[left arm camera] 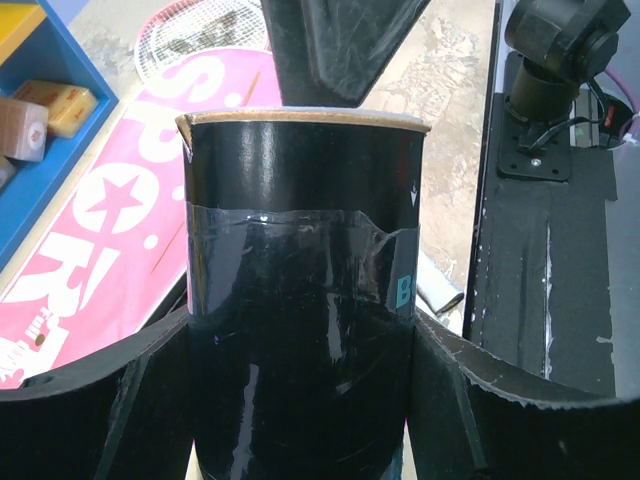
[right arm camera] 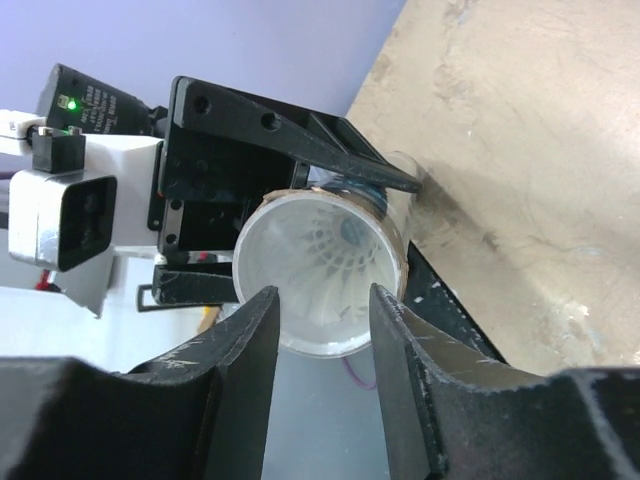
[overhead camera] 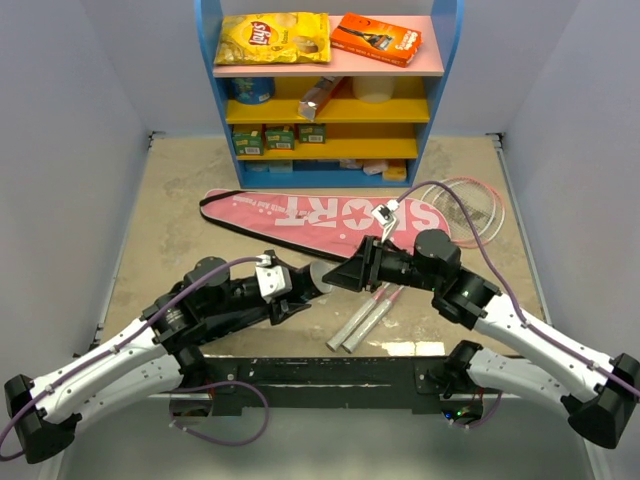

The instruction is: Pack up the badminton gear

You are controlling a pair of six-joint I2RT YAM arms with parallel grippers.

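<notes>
What you could read: two items.
You had "SPORT" in large white capitals along the pink bag [overhead camera: 300, 215], and a red "Lay's" logo on the yellow crisp packet [overhead camera: 272, 38]; the print on the orange box [overhead camera: 377, 37] was too small to read.

What my cameras leave out

In my left wrist view the black tube [left arm camera: 300, 200] runs off the bottom edge, as do the fingers of my left gripper [left arm camera: 300, 345] clamped on it. It also blocks part of the pink bag [left arm camera: 90, 230], breaking up the lettering. My right gripper [right arm camera: 322, 295] is cut by the lower edge of its own view. Past its spread fingers the shuttlecock [right arm camera: 335, 240], deep in the tube, is a pale blur. From above, the tube is almost buried between my wrists, and my right arm covers the shafts of the rackets [overhead camera: 365, 315]. Labels on the shelf [overhead camera: 330, 112] are too small to read.
</notes>
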